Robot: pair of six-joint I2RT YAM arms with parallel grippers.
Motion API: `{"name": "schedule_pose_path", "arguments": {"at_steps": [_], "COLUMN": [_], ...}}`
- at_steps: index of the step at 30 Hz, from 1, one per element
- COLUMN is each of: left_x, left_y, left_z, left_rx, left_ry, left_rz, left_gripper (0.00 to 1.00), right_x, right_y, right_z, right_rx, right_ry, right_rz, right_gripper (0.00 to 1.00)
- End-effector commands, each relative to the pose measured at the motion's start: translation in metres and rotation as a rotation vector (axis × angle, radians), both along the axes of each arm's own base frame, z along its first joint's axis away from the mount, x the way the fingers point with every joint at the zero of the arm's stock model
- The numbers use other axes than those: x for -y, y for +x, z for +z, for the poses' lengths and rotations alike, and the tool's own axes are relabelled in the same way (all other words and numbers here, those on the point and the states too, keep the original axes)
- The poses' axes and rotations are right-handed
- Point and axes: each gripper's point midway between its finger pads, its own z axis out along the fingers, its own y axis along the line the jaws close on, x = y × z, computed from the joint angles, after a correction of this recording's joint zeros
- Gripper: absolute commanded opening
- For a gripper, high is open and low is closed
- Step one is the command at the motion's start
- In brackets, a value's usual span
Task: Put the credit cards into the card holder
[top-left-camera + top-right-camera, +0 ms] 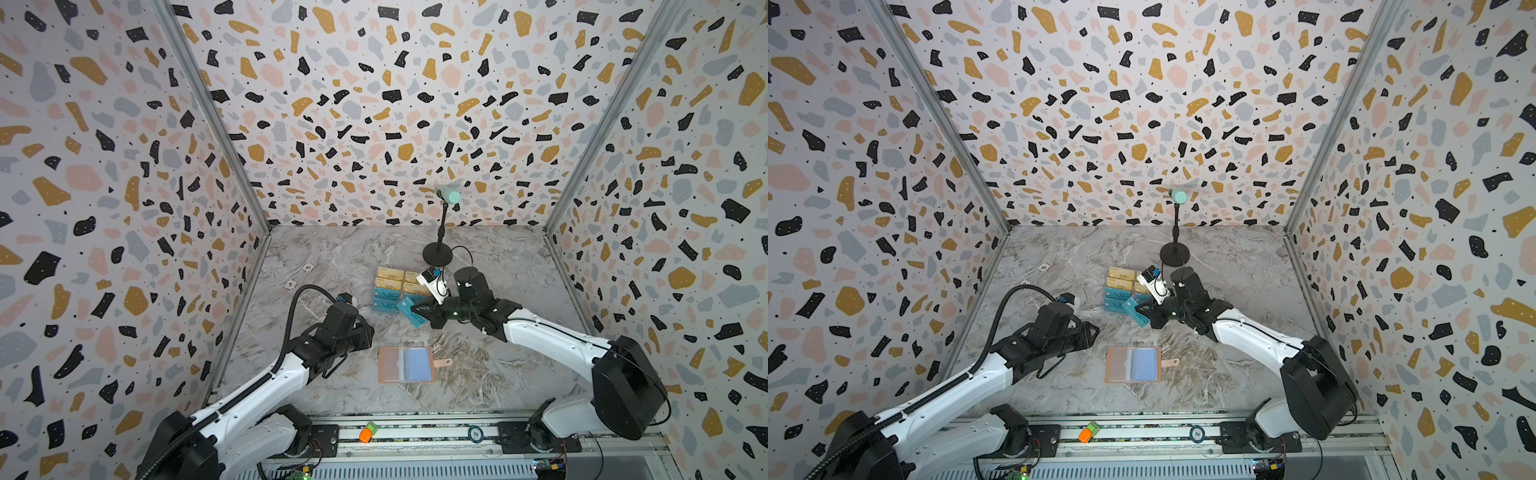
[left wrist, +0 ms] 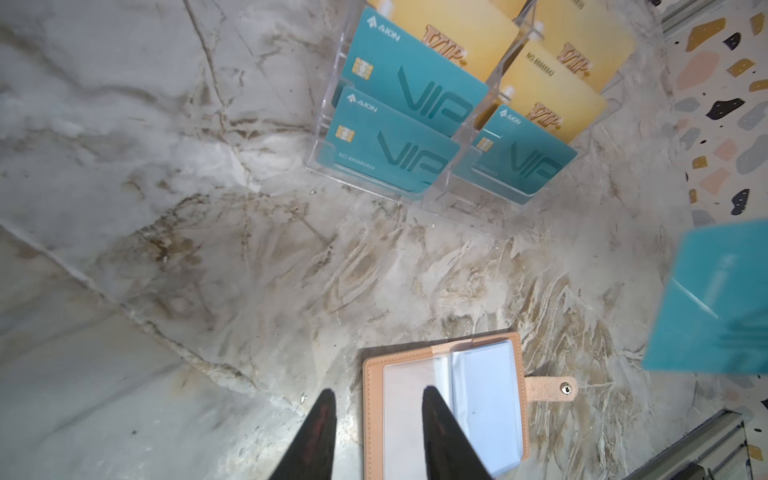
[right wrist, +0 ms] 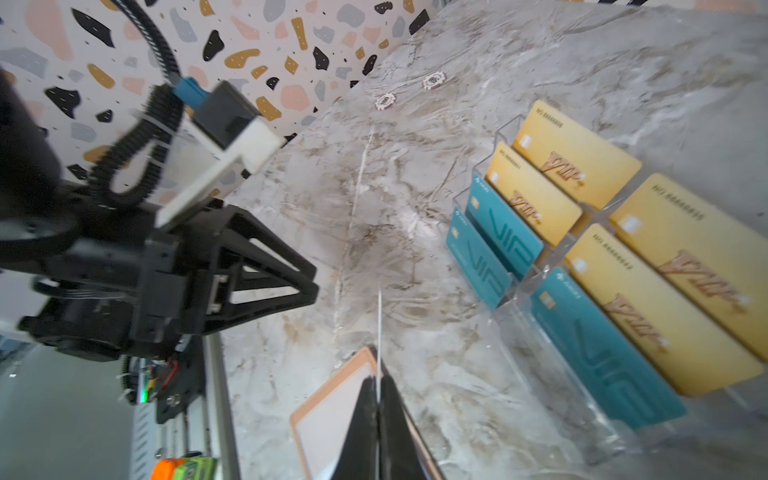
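Observation:
The card holder point(image 1: 405, 364) point(image 1: 1133, 364) lies open on the marble table, salmon-pink with clear sleeves and a snap tab. My right gripper point(image 1: 415, 309) point(image 3: 379, 378) is shut on a teal credit card point(image 1: 409, 316) point(image 2: 715, 299), which hangs above the table between the rack and the card holder point(image 3: 328, 411) and shows edge-on in the right wrist view. More teal and gold credit cards point(image 2: 399, 104) point(image 3: 623, 270) stand in the rack. My left gripper point(image 1: 371, 332) point(image 2: 376, 399) is open above the card holder's point(image 2: 440, 361) left edge, with nothing between its fingers point(image 2: 440, 432).
A clear acrylic rack point(image 1: 388, 291) stands behind the card holder. A microphone stand point(image 1: 437, 251) is at the back. Two poker chips point(image 1: 291, 284) lie at the left. On the front rail sit an orange-green object point(image 1: 366, 432) and another chip point(image 1: 476, 434).

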Motion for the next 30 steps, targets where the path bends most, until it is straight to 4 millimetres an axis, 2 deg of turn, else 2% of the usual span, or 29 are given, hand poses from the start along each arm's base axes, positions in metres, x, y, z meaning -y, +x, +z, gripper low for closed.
{"name": "schedule_pose_path", "arguments": {"at_steps": [1, 6, 9, 14, 18, 25, 30], "left_x": [0.001, 0.007, 0.017, 0.045, 0.065, 0.067, 0.063], "left_y": [0.006, -0.002, -0.008, -0.021, -0.030, -0.037, -0.041], "left_z": [0.008, 0.000, -0.004, -0.019, -0.025, -0.052, -0.061], "left_rx": [0.041, 0.020, 0.015, -0.015, -0.017, -0.064, -0.081], "left_ry": [-0.009, -0.018, -0.030, 0.015, 0.017, 0.038, 0.051], "left_rz": [0.015, -0.012, -0.040, -0.127, -0.183, -0.194, -0.195], "left_gripper": [0.35, 0.33, 0.31, 0.28, 0.27, 0.18, 0.13], "right_x": [0.000, 0.012, 0.018, 0.017, 0.018, 0.018, 0.018], "right_y": [-0.005, -0.019, -0.027, -0.039, -0.048, -0.065, -0.067], "right_z": [0.019, -0.010, -0.032, -0.065, -0.086, -0.118, -0.123], "right_rx": [-0.193, -0.365, -0.482, -0.588, -0.674, -0.730, -0.731], "right_ry": [0.208, 0.220, 0.217, 0.185, 0.226, 0.154, 0.152], "right_rz": [-0.111, -0.215, -0.256, -0.293, -0.322, -0.337, -0.340], "right_gripper": [0.00, 0.00, 0.00, 0.00, 0.00, 0.00, 0.00]}}
